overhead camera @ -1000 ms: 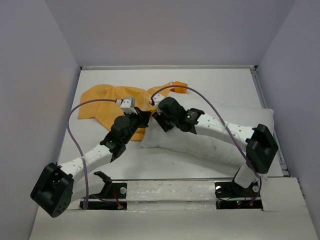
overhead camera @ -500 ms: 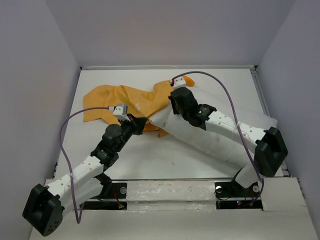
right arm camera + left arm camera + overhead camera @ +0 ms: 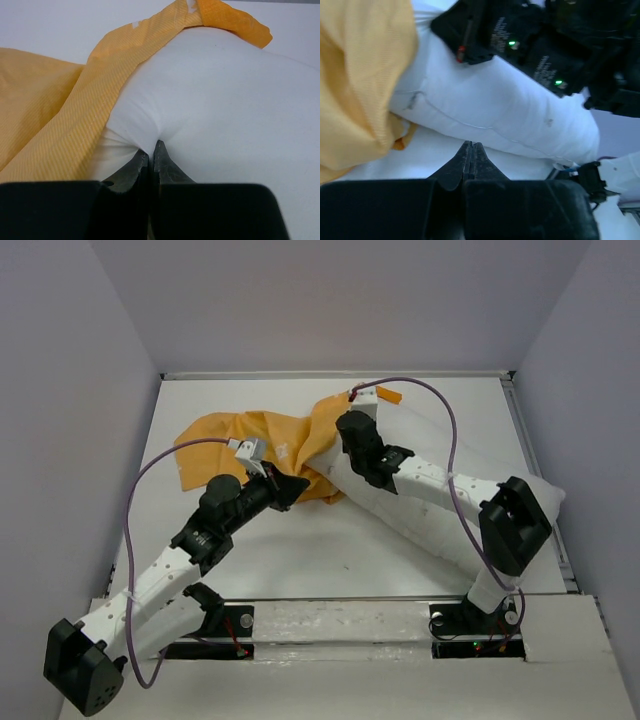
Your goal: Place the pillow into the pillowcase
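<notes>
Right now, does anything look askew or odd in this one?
Yes. The pillowcase lies crumpled and covers only the far corner of the pillow. The right gripper pinches pillow fabric, but the left gripper is shut on nothing, so the opening seems unheld.

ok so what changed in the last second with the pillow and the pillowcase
The right gripper, pinched shut on the pillow, pushed the pillow's end away from the arm bases and under the pillowcase edge, so orange fabric now drapes over that end. The left gripper, shut on nothing, kept roughly its place beside the pillow. The rest of the pillowcase stayed spread at far left.
</notes>
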`<state>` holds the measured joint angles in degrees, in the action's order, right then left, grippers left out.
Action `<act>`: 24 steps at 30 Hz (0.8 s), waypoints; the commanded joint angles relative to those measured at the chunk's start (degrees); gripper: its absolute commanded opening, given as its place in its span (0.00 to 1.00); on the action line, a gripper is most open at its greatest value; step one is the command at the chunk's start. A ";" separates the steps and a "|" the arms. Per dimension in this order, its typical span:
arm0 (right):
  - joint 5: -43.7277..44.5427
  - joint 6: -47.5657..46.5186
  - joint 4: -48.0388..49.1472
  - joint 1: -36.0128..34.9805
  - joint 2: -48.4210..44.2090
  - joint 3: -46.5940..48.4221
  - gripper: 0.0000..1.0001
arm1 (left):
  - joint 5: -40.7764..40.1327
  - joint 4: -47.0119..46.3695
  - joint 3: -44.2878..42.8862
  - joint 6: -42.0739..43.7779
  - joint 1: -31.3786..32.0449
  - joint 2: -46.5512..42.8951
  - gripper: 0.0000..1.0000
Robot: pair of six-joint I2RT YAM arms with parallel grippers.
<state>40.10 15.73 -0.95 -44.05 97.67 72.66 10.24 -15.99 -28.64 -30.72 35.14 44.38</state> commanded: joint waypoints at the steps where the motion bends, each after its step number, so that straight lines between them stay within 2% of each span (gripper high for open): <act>1: 3.24 2.91 7.89 0.28 1.65 3.80 0.00 | 11.63 -2.81 -6.33 -2.76 -0.07 2.64 0.00; 5: -6.58 8.87 8.60 0.28 6.03 6.34 0.00 | 21.12 -19.21 -9.40 -12.59 0.98 11.74 0.00; 8: -10.99 12.57 11.05 0.28 7.71 6.09 0.00 | 19.04 -19.35 -13.19 -11.74 4.85 14.15 0.00; 10: -12.76 12.84 13.34 0.28 6.40 2.93 0.00 | 11.16 -13.48 -12.14 -7.98 4.94 11.97 0.00; 11: -13.02 12.58 13.52 0.81 4.57 1.97 0.00 | 0.15 -5.28 -11.88 -5.43 4.94 8.91 0.00; 12: -13.64 12.23 13.78 1.59 3.77 1.17 0.00 | -6.05 -0.93 -11.79 -2.79 5.03 7.49 0.02; 13: -14.51 11.79 13.78 1.60 2.89 0.38 0.00 | -13.59 3.29 -11.61 -0.42 5.03 6.43 0.12; 14: -15.13 11.00 13.87 1.60 1.75 -0.84 0.00 | -25.76 8.03 -11.09 3.09 5.03 4.51 0.33; 16: -15.14 9.86 13.87 1.60 0.60 -2.26 0.00 | -34.10 9.83 -8.80 5.13 5.03 3.17 0.55; 20: -16.10 9.41 13.78 2.13 0.07 -3.05 0.00 | -36.78 7.83 -6.43 5.49 4.77 5.96 0.73; 24: -16.72 9.67 13.78 2.13 -0.28 -3.40 0.00 | -33.46 5.54 -7.38 6.02 -0.39 14.75 0.75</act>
<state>25.71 24.27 9.45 -41.89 99.61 70.17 -19.03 -9.69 -36.10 -27.68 38.89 51.57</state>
